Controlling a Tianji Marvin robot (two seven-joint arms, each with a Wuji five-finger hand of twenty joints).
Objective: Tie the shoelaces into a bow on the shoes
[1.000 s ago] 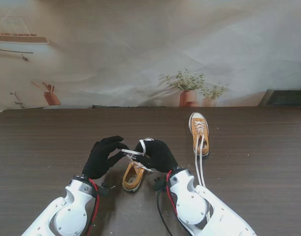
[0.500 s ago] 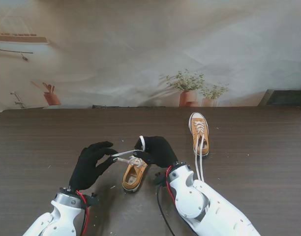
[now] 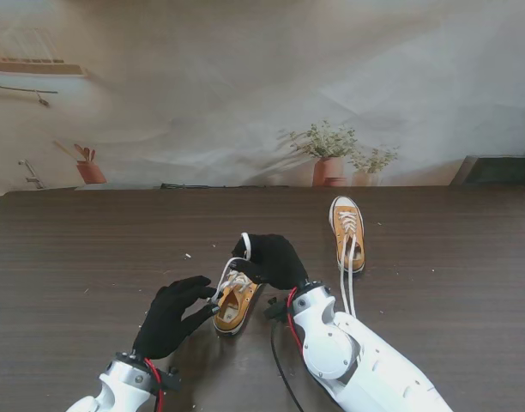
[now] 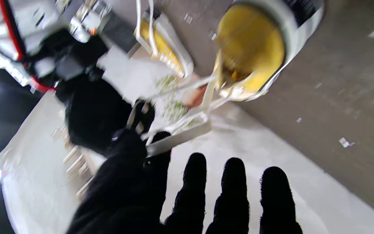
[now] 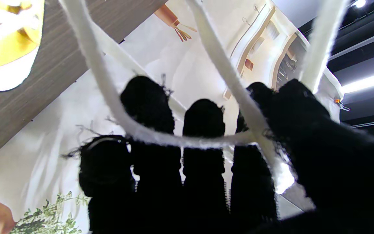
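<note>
Dark table [image 3: 91, 249]: both hands work near shoe's [image 3: 233, 302] lace [image 3: 226, 273].

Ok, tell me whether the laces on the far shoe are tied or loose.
Loose. On the far shoe, the white laces trail in two straight strands across the table towards me, with no knot or bow visible.

Shoes [image 3: 235, 304] mustard-yellow w/ white laces [image 3: 231, 269] — hands black, table [image 3: 91, 249] dark woodgrain.

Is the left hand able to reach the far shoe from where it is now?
Probably not directly: the far shoe lies beyond the right hand, which stands between, and the left hand is busy near a lace.
</note>
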